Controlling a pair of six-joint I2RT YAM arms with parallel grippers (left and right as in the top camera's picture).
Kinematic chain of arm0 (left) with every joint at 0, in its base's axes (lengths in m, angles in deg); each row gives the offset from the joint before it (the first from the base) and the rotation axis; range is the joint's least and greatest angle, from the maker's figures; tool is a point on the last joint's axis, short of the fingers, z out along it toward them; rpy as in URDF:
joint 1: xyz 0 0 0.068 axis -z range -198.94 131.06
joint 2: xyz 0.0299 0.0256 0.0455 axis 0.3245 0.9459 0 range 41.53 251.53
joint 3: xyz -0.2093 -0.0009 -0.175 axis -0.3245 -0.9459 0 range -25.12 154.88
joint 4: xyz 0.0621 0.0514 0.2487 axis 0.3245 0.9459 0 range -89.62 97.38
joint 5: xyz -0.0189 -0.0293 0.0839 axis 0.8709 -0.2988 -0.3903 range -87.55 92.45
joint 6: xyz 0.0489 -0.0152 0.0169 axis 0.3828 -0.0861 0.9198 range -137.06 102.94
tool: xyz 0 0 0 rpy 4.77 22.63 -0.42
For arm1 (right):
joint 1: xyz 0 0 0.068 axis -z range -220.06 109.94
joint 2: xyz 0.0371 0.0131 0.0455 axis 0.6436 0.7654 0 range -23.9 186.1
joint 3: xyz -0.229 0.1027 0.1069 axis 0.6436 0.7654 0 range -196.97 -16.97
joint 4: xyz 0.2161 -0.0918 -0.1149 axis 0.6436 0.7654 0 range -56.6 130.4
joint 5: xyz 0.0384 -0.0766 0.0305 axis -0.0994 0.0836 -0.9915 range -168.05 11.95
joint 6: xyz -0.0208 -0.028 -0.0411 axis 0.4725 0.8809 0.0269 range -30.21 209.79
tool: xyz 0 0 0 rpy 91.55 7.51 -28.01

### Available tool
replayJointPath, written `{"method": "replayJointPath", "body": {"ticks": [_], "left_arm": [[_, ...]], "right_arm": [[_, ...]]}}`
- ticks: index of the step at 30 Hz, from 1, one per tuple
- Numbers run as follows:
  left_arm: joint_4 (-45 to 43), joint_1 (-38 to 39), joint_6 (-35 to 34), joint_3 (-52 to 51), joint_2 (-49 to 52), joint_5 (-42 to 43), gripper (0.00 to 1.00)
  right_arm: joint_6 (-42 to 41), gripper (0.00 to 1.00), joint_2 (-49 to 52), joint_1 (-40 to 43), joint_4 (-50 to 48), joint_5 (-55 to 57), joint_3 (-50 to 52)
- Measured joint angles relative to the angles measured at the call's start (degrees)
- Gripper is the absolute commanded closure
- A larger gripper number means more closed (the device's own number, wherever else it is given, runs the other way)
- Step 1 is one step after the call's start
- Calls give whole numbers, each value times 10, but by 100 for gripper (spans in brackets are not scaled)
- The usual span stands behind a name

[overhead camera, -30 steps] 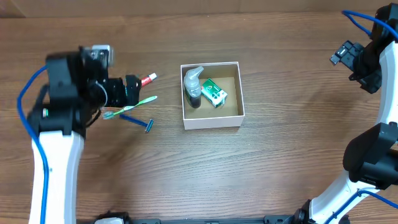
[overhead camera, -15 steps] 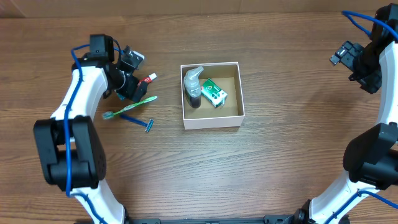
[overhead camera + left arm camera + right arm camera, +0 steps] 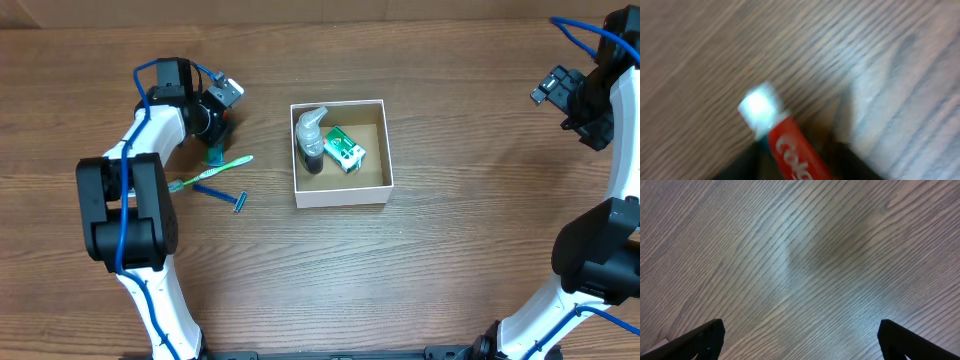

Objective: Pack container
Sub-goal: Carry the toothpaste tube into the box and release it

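Note:
The container (image 3: pixel 341 195), a white box with a brown inside, stands at the table's middle. In it are a grey pump bottle (image 3: pixel 311 138) and a green packet (image 3: pixel 345 150). My left gripper (image 3: pixel 213 128) is left of the container, closing on a red toothpaste tube (image 3: pixel 790 152). In the left wrist view the tube's white cap (image 3: pixel 760 107) sticks out past the dark fingers, close over the wood. A teal end (image 3: pixel 215 155) shows under the gripper in the overhead view. My right gripper (image 3: pixel 800 340) is open over bare wood at the far right (image 3: pixel 562 92).
A green toothbrush (image 3: pixel 210 172) and a blue razor (image 3: pixel 222 192) lie on the table just below the left gripper, left of the container. The right arm's base stands at the lower right (image 3: pixel 600 260).
My left gripper swung over the toothpaste tube and is closing on it. The tube still lies on the table. The right arm has not moved.

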Motion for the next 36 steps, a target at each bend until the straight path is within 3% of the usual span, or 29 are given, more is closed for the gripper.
{"method": "replayJointPath", "body": {"ticks": [4, 9, 14, 17, 21, 24, 28, 32, 34, 35, 36], "left_arm": [[-2, 5, -79, 1, 3, 7, 85], [16, 7, -219, 11, 5, 9, 85], [230, 16, -275, 138, 3, 45, 88], [333, 27, -271, 268, -34, 78, 88], [436, 88, -205, 394, -140, 127, 85], [460, 213, -124, 413, -197, 142, 82], [499, 323, -61, 401, -171, 100, 89], [516, 352, -38, 382, -67, 49, 85], [517, 346, -33, 379, -2, 34, 63], [517, 344, -28, 377, 17, 31, 44], [517, 343, -30, 376, 37, 28, 38]], "right_arm": [[0, 0, 0, 0, 0, 0, 0], [-1, 0, 0, 0, 0, 0, 0], [0, 0, 0, 0, 1, 0, 0], [0, 0, 0, 0, 1, 0, 0], [0, 0, 0, 0, 0, 0, 0], [0, 0, 0, 0, 0, 0, 0], [0, 0, 0, 0, 0, 0, 0], [0, 0, 0, 0, 0, 0, 0], [0, 0, 0, 0, 0, 0, 0], [0, 0, 0, 0, 0, 0, 0], [0, 0, 0, 0, 0, 0, 0]]}}
